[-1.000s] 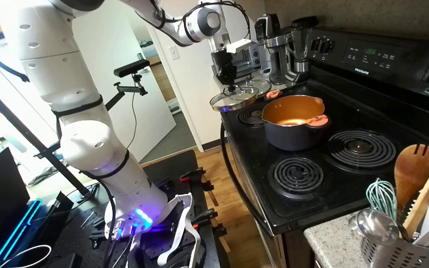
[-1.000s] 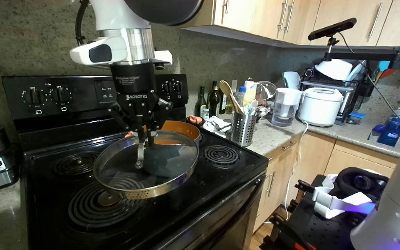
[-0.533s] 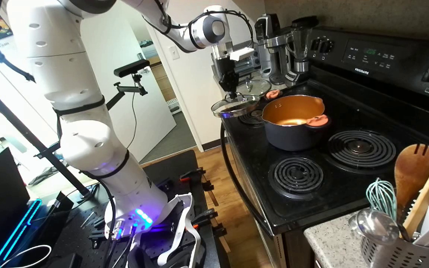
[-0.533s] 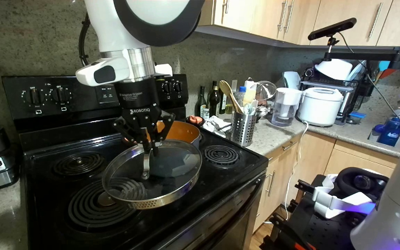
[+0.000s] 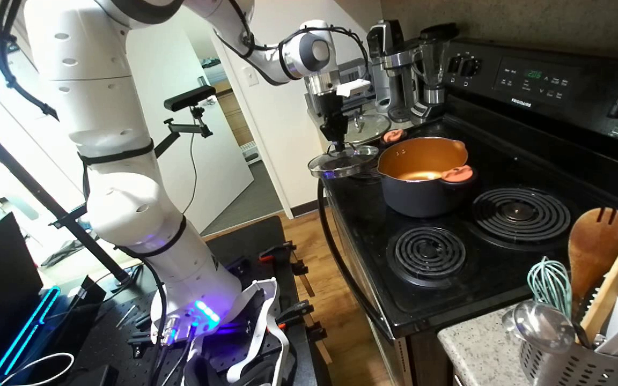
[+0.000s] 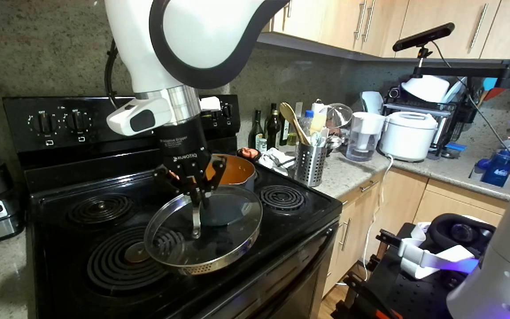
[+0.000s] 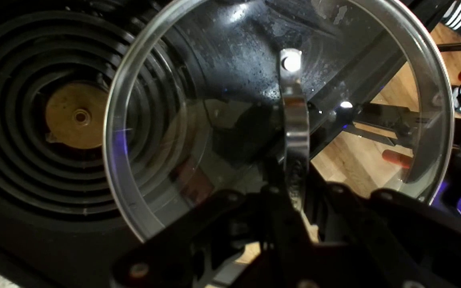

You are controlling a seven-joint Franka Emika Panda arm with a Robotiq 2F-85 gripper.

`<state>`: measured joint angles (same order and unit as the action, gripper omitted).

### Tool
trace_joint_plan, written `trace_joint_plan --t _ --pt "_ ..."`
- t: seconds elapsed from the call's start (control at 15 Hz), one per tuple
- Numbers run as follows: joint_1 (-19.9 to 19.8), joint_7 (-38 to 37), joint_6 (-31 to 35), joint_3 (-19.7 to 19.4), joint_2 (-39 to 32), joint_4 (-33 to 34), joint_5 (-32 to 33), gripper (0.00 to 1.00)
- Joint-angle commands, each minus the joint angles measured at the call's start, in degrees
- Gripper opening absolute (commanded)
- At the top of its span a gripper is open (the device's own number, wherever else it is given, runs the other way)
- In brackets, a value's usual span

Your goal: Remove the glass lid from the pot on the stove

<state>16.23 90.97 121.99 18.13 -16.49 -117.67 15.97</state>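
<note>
The glass lid is a see-through disc with a metal rim and an arched metal handle. My gripper is shut on that handle, also in the wrist view. The lid hangs slightly tilted over a front burner and the front edge of the black stove, beside the pot. How far it is above the stove I cannot tell. The dark grey pot stands uncovered on the stove, its orange inside showing. In an exterior view the pot is partly hidden behind the gripper and lid.
Another glass lid lies on the counter beyond the stove, near a toaster oven and a blender. A utensil holder stands on the counter at the stove's opposite side. The oven handle runs along the front.
My gripper has moved down with the lid still held in it, and a little to the right in both exterior views. The pot has not moved.
</note>
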Motion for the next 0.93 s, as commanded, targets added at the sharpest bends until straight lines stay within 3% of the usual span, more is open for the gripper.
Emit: trace_joint_plan --t 0.0,0.4,0.47,0.87 --pt "0.0 0.0 -0.2 0.1 -0.1 0.2 0.0 0.15" --pt "0.0 0.0 -0.1 0.1 -0.1 0.2 0.0 0.15" --pt "0.0 -0.2 0.3 0.0 -0.3 0.3 0.2 0.04" --pt "0.9 -0.8 2.5 0.5 -2.2 0.7 0.9 0.04"
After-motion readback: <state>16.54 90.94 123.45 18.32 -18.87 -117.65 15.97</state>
